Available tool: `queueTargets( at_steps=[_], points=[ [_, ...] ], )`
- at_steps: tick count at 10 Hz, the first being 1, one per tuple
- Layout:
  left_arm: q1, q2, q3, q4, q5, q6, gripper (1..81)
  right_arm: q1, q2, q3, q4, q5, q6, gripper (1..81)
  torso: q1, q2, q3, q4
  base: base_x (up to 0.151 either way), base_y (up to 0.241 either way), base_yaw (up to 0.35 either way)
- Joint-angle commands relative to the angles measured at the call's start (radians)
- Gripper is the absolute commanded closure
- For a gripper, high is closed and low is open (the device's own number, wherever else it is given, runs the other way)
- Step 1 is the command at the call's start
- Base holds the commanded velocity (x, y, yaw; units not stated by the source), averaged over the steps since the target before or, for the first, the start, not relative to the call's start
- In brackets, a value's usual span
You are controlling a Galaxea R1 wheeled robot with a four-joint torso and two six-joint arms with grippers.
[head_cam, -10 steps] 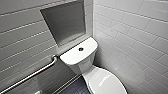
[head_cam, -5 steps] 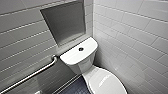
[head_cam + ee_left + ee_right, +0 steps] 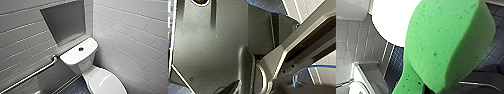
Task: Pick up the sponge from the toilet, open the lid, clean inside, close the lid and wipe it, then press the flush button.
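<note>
White and shiny, the toilet (image 3: 81, 63) stood in a tiled corner in the head view. The flush button (image 3: 80, 49) sat in the middle of the tank top. The lid (image 3: 107, 83) lay shut at five o'clock from the button. A metal grab bar (image 3: 32, 75) ran along the wall at eight o'clock.

In the left wrist view, I could not tell if the left tool was open or closed.

In the right wrist view, the right tool (image 3: 432, 89) pinched the green sponge (image 3: 448, 45), which bent in its grip above the blue floor (image 3: 396, 67).
</note>
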State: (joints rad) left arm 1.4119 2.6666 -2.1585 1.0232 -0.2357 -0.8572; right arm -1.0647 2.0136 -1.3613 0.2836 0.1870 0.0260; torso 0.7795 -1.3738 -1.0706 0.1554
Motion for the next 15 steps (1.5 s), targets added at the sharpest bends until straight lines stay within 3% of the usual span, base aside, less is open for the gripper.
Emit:
queueTargets(
  at_steps=[1,4,6,8,11,13,15],
  points=[
    [0.000,0.003,-0.038,0.014,0.033,0.006,1.0,0.221,-0.077,0.039,-0.006,-0.150,0.000,81.1,0.000,0.000,0.000,0.000,0.000,0.000,0.000],
    [0.002,0.032,-0.067,0.015,0.036,0.004,1.0,0.456,0.025,-0.053,-0.001,-0.322,0.011,81.1,0.000,0.000,0.000,0.000,0.000,0.000,0.000],
    [0.002,0.036,-0.069,0.015,0.035,0.004,1.0,0.541,0.152,-0.167,0.009,-0.434,0.022,81.1,0.000,0.000,0.000,0.000,0.000,0.000,0.000],
    [0.002,0.049,-0.069,0.017,0.041,0.004,1.0,0.579,0.283,-0.308,0.009,-0.481,0.026,81.1,-0.001,0.000,0.000,0.000,0.000,0.000,0.000],
    [0.002,0.053,-0.081,0.015,0.042,0.004,1.0,0.604,0.504,-0.467,-0.001,-0.540,0.081,81.1,-0.001,0.000,0.000,0.000,0.000,0.000,0.000],
    [0.002,0.072,-0.101,0.017,0.044,0.004,1.0,0.616,0.679,-0.682,-0.031,-0.613,0.081,81.1,-0.001,0.001,0.000,0.000,0.000,0.000,0.000],
    [0.000,0.083,-0.123,0.017,0.042,0.004,1.0,0.669,0.713,-0.735,-0.017,-0.615,0.086,81.1,-0.001,0.001,-0.001,0.000,0.000,0.000,0.000]
  ],
)
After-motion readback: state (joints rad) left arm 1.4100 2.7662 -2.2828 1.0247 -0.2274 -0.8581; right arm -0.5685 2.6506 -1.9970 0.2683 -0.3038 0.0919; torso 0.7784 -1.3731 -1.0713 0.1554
